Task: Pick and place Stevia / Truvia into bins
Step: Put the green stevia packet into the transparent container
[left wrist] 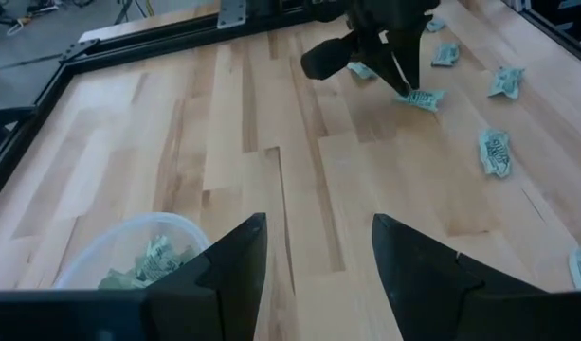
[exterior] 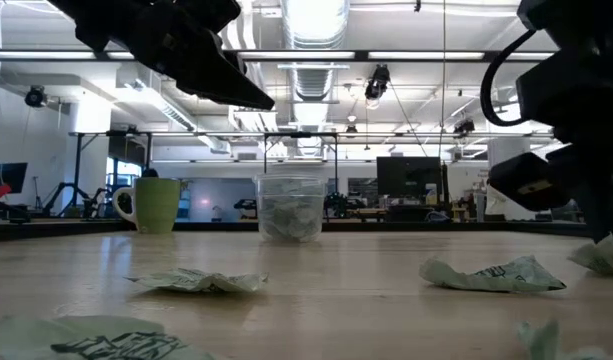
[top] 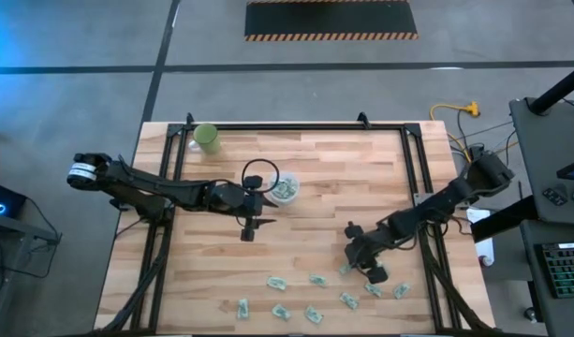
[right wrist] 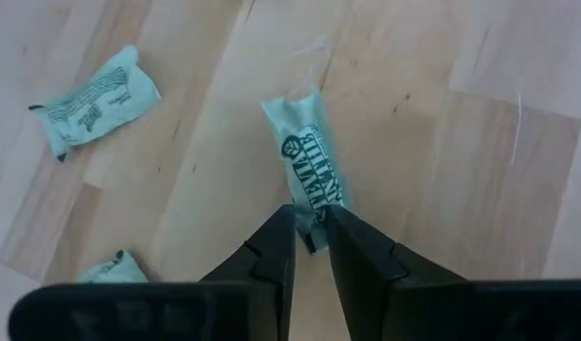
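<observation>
Several pale green Stevia packets [top: 317, 279] lie flat on the near part of the wooden table. My right gripper [right wrist: 309, 237] points steeply down at one of them [right wrist: 309, 166], which lies at the near right, and is shut on its end. The clear round cup [top: 285, 190] stands at mid-table with packets inside it [left wrist: 157, 258]. My left gripper [left wrist: 318, 256] hangs open just beside and above the cup, with nothing between its fingers. My right gripper pinches the packet's near end [right wrist: 314, 216] between its two fingertips. The fingers come slanting down from above, along the packet's length. The rest of the packet lies flat on the wood, reaching away from the fingers.
An opaque light-green mug [top: 207, 138] stands at the far left corner. A black frame [top: 296, 126] runs along the table's far and side edges. Bare wood lies between the cup and the scattered packets [left wrist: 496, 152].
</observation>
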You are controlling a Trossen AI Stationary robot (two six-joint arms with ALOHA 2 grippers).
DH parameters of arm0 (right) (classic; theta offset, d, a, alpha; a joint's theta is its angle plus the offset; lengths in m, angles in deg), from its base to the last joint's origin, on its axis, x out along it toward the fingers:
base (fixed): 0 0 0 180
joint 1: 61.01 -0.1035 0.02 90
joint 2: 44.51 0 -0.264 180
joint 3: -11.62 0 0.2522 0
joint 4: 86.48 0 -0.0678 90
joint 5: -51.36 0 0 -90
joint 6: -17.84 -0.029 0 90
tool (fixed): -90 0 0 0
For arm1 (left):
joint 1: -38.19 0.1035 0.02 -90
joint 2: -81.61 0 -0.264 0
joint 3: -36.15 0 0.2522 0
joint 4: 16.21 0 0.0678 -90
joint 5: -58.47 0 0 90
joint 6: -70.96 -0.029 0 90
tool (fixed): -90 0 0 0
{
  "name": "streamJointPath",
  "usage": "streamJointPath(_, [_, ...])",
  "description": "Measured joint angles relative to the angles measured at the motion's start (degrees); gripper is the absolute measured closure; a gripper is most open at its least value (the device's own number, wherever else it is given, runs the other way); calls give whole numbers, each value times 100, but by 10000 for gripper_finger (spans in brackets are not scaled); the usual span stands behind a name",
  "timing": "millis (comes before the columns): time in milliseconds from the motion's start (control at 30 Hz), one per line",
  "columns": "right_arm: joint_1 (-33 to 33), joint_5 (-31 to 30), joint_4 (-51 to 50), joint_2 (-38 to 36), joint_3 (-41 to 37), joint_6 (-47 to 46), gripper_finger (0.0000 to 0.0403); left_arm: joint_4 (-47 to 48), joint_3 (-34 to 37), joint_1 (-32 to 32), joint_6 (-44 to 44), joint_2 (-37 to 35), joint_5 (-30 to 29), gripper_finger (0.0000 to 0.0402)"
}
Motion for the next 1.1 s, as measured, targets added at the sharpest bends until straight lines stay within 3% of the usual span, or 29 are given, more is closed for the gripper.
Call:
streamJointPath(267, [-11, -292, 21, 75, 3, -72, 346, 2, 0, 0, 0, 2, -22, 226])
streamJointPath(467, [-4, -367, 11, 77, 1, -61, 386, 4, 0, 0, -2, 2, -31, 226])
streamJointPath(600, [-2, -394, 17, 73, 1, -45, 392, 4, 0, 0, -2, 2, -34, 226])
streamJointPath(800, [13, -602, -90, -59, 160, 413, 394, 6, 0, 0, -4, 2, -33, 226])
streamJointPath(933, [56, -1112, -40, -295, 422, 1010, 394, 9, 0, 0, -7, 2, -33, 226])
streamJointPath(1100, [238, -2388, -17, -486, 765, 1799, 394, 52, 0, 0, -9, 2, -31, 226])
